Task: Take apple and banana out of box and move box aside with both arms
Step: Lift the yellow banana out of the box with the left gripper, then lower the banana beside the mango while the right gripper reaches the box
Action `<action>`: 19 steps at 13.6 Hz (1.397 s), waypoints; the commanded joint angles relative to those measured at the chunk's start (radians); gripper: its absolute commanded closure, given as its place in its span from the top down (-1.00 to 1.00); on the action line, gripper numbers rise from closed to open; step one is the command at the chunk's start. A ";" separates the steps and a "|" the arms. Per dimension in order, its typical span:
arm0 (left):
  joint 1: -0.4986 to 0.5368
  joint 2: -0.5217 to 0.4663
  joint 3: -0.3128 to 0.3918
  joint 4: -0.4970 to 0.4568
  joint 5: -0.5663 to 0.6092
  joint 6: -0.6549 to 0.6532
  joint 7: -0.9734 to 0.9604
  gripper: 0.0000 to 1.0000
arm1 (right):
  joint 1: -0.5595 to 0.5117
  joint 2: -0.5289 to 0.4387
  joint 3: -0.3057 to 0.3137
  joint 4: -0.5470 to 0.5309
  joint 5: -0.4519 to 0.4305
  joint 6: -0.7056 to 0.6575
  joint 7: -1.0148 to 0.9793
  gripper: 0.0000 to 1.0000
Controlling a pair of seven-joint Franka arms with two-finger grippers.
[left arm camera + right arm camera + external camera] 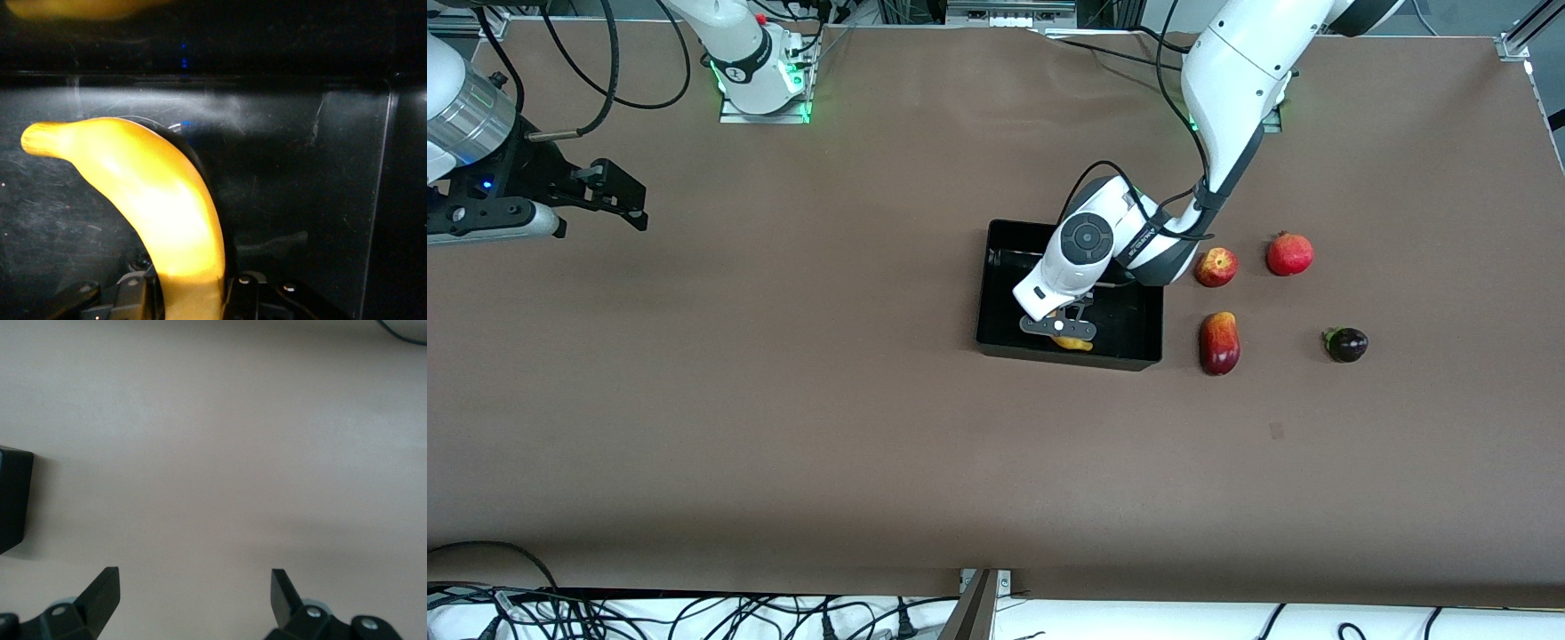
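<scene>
My left gripper (1060, 331) is down inside the black box (996, 293) and shut on the yellow banana (1073, 343). In the left wrist view the banana (160, 200) curves up from between the fingers of that gripper (193, 297), low over the box's glossy floor (300, 167). The red-and-yellow apple (1216, 267) sits on the table beside the box, toward the left arm's end. My right gripper (627, 200) waits open and empty at the right arm's end of the table; its wrist view (193, 587) shows bare table between its fingers.
A red-yellow mango (1219, 343) lies nearer the front camera than the apple. A round red fruit (1289, 253) and a small dark purple fruit (1346, 344) lie farther toward the left arm's end. A black object (13, 500) shows at the edge of the right wrist view.
</scene>
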 commanded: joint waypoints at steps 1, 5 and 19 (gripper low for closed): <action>0.002 -0.043 0.006 0.004 0.017 -0.025 -0.005 -1.00 | 0.003 -0.006 -0.001 0.005 0.004 0.001 0.003 1.00; 0.002 -0.051 0.004 0.166 0.014 -0.317 -0.001 -1.00 | 0.001 -0.006 -0.001 0.005 0.004 0.001 0.003 1.00; 0.425 -0.201 0.128 0.035 0.086 -0.453 0.766 -1.00 | 0.024 0.036 0.001 0.005 0.025 0.044 -0.011 1.00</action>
